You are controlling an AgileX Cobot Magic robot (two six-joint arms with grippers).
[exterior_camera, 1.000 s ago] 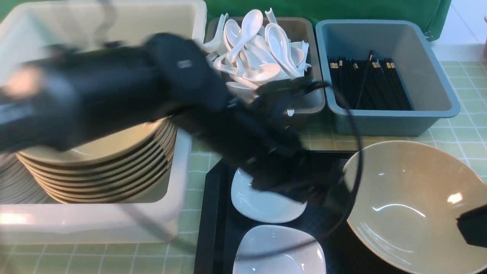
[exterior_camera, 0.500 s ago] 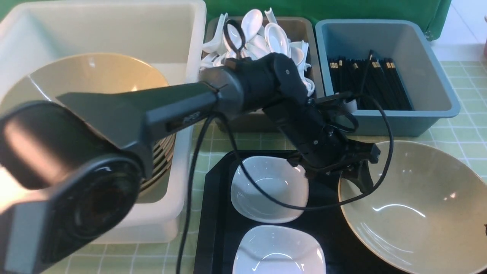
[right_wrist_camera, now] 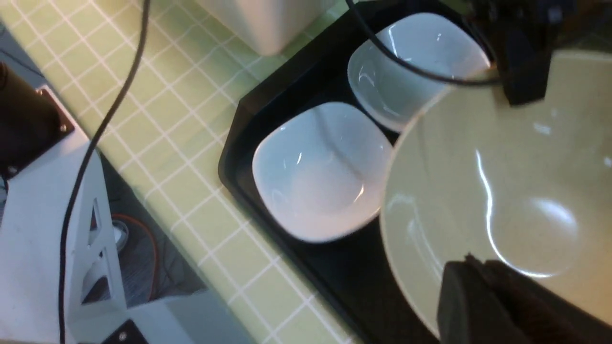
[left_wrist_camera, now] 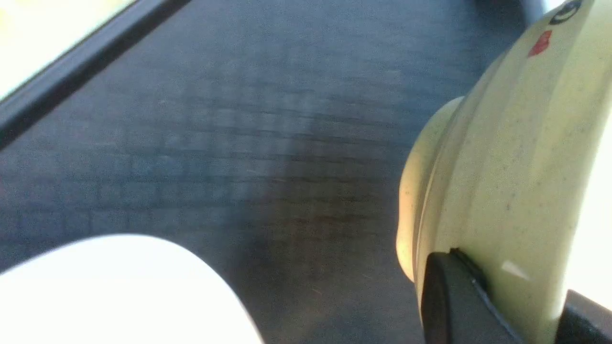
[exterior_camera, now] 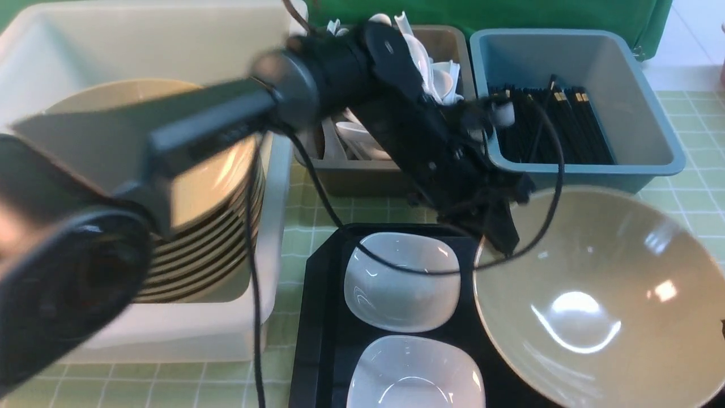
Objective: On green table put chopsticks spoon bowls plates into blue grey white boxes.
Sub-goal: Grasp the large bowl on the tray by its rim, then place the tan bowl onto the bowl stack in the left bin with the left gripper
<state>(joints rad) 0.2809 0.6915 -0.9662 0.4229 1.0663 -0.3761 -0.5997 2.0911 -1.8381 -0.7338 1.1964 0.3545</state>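
Green tabletop (exterior_camera: 696, 130) under everything. Upper left of the front view: the white box (exterior_camera: 170, 45), with a stack of beige plates (exterior_camera: 198, 255) inside. My left arm (exterior_camera: 215, 124) cuts across from lower left to centre.

Lower right: the big beige bowl (exterior_camera: 595, 294), its left side over the black tray (exterior_camera: 323, 317). My left jaws are clamped on its upper-left rim, and the left wrist view shows 1 finger (left_wrist_camera: 449, 296) against the outer wall.

My right jaws are at the bowl's rim in the right wrist view. Touching or not, I cannot tell.

Upper right: the blue box (exterior_camera: 640, 85), with black chopsticks (exterior_camera: 578, 130) lying in it. Upper centre: the grey box (exterior_camera: 362, 181), white spoons (exterior_camera: 357, 136) inside, partly behind my arm.

On the tray, lower centre: 2 white dishes, a far one (exterior_camera: 402, 283) and a near one (exterior_camera: 413, 374).
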